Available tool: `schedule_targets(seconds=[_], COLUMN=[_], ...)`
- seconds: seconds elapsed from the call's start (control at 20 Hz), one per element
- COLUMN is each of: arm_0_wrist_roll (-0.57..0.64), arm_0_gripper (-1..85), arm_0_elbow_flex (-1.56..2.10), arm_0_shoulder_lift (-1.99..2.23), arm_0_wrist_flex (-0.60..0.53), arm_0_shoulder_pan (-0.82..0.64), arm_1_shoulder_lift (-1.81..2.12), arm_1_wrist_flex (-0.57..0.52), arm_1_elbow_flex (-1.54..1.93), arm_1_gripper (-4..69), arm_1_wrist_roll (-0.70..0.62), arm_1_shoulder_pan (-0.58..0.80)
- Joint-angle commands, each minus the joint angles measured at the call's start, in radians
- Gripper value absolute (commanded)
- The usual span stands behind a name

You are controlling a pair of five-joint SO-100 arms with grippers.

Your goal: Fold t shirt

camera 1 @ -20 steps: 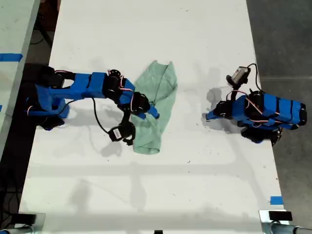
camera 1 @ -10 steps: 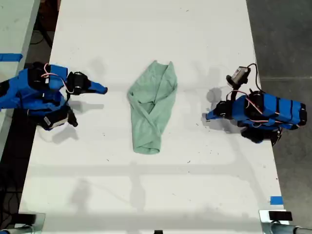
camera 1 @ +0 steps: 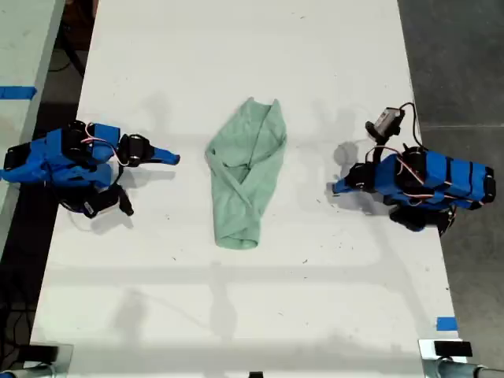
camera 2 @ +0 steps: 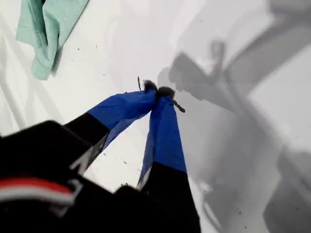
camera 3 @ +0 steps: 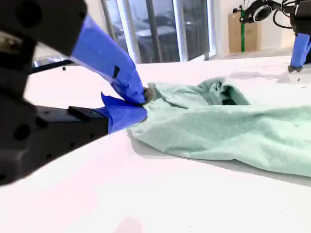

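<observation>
**A:** Pulled back off the t shirt (camera 1: 246, 169) since a second ago: my second claw (camera 1: 168, 156), now out toward the exterior view's left, pinched shut on nothing.

**B:** And my first claw (camera 1: 337, 187)?

**A:** Tips together too, empty, pointed down at the table (camera 1: 236, 315) on the exterior view's right.

**B:** Where's the t shirt then?

**A:** Mid-table between both claws, touching neither, already doubled into a long wrinkly strip. Looks like a pause between folds. Next up, probably: open up, grab one end, carry it over the other.

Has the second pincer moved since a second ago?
Yes. My second pincer has pulled back off the t shirt toward the exterior view's left, and now sits shut and apart from it.
</observation>
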Motion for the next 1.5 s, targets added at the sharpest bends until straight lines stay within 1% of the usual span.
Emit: schedule_targets(seconds=[0.0,0.35,1.45], arm_0_wrist_roll=[-0.003,-0.028,-0.031], arm_0_gripper=[0.0,0.0,0.0], arm_0_elbow_flex=[0.008,0.008,0.006], arm_0_shoulder_lift=[0.006,0.006,0.006], arm_0_wrist_flex=[0.009,0.031,0.038], arm_0_shoulder_pan=[-0.014,-0.023,-0.026], arm_1_shoulder_lift=[0.012,0.012,0.012], arm_1_wrist_flex=[-0.002,-0.002,-0.002], arm_1_elbow_flex=[0.035,0.035,0.035], arm_1_gripper=[0.8,0.8,0.8], arm_1_wrist_roll=[0.006,0.011,0.015], arm_1_shoulder_pan=[0.002,0.002,0.002])
